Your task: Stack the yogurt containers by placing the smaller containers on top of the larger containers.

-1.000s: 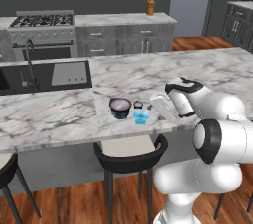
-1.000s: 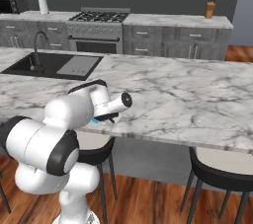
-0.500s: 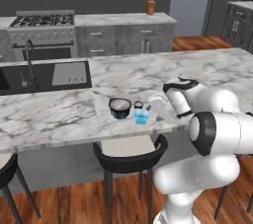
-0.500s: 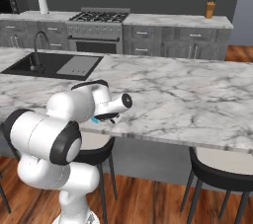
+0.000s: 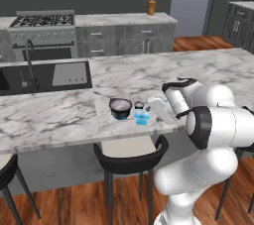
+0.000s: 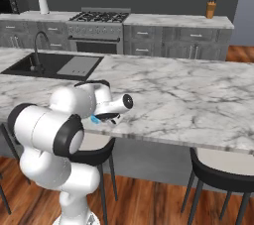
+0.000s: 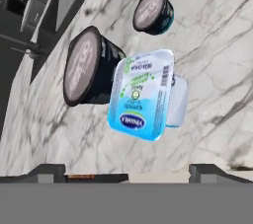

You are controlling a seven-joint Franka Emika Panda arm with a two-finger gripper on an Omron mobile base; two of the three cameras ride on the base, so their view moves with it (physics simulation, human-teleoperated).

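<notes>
Just ahead of the wide-open jaws stands the light-blue cup [image 7: 143,94], not gripped

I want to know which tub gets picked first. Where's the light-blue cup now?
In the left base view the light-blue cup stands near the counter's front edge, between the wide dark tub and the open gripper.

a marble counter [image 5: 124,78] carries three yogurt tubs near its front edge. the dark tub [image 5: 120,108], blue cup [image 5: 141,118] and tiny cup [image 5: 139,105] stand close together.

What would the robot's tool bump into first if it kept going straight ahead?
Most likely the light-blue yogurt cup, which sits dead ahead between the open tool tips; the wide dark tub stands just beside it.
</notes>
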